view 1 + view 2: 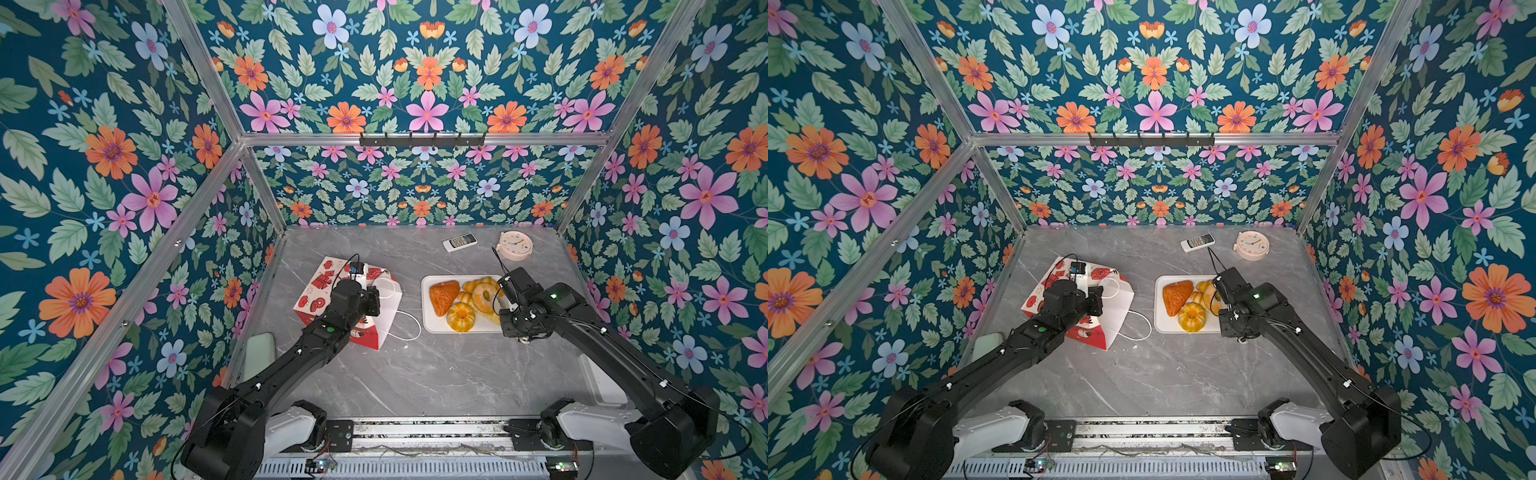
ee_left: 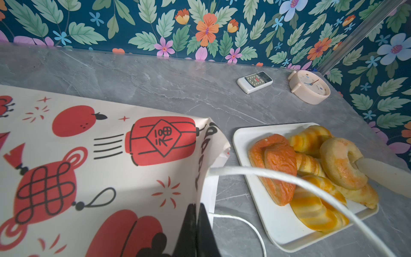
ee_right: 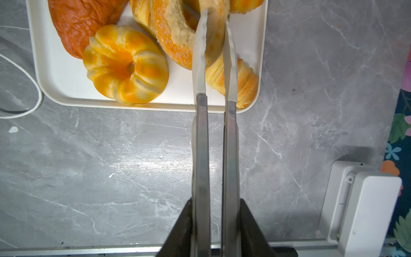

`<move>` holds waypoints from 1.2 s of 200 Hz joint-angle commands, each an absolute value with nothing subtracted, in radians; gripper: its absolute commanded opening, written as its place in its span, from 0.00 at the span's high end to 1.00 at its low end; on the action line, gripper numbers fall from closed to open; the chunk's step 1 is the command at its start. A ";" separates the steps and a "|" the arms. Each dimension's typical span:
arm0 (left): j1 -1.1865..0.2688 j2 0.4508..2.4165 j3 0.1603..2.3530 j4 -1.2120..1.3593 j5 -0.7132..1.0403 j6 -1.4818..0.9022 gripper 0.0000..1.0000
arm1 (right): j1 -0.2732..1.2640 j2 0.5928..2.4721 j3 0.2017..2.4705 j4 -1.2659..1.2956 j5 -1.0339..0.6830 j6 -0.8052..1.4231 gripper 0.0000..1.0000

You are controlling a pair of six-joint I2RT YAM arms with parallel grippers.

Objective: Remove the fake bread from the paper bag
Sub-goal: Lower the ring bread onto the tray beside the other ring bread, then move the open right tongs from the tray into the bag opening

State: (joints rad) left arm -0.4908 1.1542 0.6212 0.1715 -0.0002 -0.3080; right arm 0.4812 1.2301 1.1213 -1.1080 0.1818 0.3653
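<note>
Paper bag [image 1: 316, 291] on its side near table's [image 1: 415, 374] left edge, left gripper [image 2: 196, 224] pinched shut on its rim | right gripper [image 3: 214, 222] clamps tongs [image 3: 201, 133] astride donut [image 3: 173, 37] atop bread [image 1: 460, 318] piled on tray [image 3: 55, 89] | risk: donut sticks to tongs, drags off tray's right edge.

Bright, even light — pale glare streaks the desk [image 3: 142, 163] in the right wrist view. Both top views bow at the edges; the near cord handle [image 2: 244, 170] is blurred.

Robot test booth, aluminium frame [image 1: 419, 139], floral-papered walls [image 1: 428, 62], grey marble-look tabletop [image 1: 415, 365], arms [image 1: 291, 365] mounted on rail [image 1: 428, 430]
</note>
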 commanded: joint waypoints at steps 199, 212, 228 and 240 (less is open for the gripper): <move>-0.477 1.178 0.676 0.212 0.051 -0.151 1.00 | 0.766 1.057 1.001 -0.589 -0.096 0.416 0.56; -0.465 1.188 0.675 0.235 0.064 -0.140 1.00 | 0.800 1.095 0.973 -0.479 -0.161 0.449 0.56; -0.456 1.196 0.670 0.269 0.096 -0.137 1.00 | 0.819 1.143 0.936 -0.343 -0.212 0.485 0.57; -0.454 1.194 0.659 0.302 0.130 -0.132 1.00 | 0.823 1.179 0.923 -0.283 -0.242 0.497 0.58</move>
State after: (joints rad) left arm -0.4595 1.1934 0.6689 0.2146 0.0654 -0.1680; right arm 0.8074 1.1324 0.9455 -0.5407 -0.1356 0.4450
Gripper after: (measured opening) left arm 0.039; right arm 0.430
